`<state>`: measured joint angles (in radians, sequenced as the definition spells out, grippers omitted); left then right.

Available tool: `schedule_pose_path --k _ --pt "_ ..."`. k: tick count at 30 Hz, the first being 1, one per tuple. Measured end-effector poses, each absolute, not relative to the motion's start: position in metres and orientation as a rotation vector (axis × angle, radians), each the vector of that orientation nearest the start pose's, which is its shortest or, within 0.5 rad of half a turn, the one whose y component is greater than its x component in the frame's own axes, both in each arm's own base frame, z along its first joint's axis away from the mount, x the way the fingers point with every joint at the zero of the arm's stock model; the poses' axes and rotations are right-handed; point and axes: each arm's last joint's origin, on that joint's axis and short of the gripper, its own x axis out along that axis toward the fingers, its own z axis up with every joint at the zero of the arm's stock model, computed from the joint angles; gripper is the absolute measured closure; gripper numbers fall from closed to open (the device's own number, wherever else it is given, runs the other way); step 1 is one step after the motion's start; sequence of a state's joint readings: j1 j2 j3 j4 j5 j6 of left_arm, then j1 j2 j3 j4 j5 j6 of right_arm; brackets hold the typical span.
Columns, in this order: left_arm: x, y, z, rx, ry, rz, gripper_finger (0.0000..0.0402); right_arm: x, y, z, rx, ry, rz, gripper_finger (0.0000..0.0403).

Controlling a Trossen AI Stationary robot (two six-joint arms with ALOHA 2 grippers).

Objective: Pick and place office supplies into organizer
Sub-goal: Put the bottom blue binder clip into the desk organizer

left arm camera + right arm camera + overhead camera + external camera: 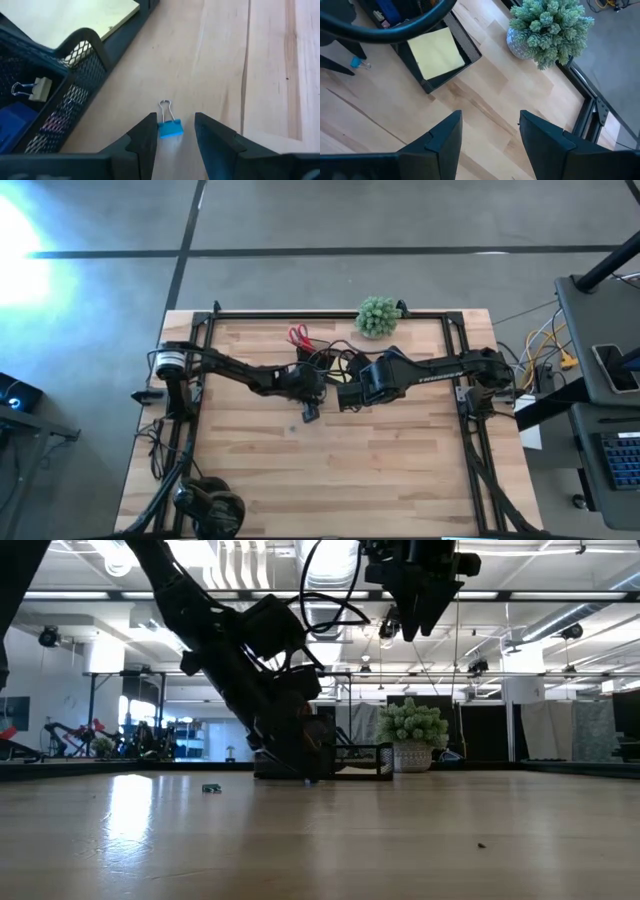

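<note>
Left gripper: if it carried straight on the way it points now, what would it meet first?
The blue binder clip. It lies on the wooden table right between the open fingers of the left gripper, next to the black mesh organizer. How much gap remains is unclear.

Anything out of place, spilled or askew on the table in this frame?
A blue binder clip lies loose on the wood beside the mesh organizer, between the open left gripper's fingers, and another small teal item lies away from it. Nothing looks spilled or damaged.

Hovering above wooden table [485, 120], right gripper [490, 145] fingers spread apart; yellow sticky-note pad [436, 53] lying in black organizer [451, 70]; potted plant [547, 27] standing near it.
</note>
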<state>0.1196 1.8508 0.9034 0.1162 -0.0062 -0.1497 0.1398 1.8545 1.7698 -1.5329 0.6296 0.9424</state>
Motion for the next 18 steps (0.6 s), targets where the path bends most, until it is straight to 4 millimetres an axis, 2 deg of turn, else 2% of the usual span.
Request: schedule_pose_path --k 6,13,18 --pt "0.3459 0.0415 0.1190 -0.182 0.834 0.182 0.0287 0.3375 0.0303 0.3042 0.133 1.158 -1.004 0.0216" --pt "0.3439 0.0414 0.1171 -0.180 0.863 0.183 0.0347 0.3374 0.0301 0.3038 0.129 1.161 -1.003 0.0216" --pt "0.3430 0.0408 0.1158 -0.156 0.876 0.168 0.0365 0.3374 0.0301 0.3037 0.129 1.161 -1.003 0.0216"
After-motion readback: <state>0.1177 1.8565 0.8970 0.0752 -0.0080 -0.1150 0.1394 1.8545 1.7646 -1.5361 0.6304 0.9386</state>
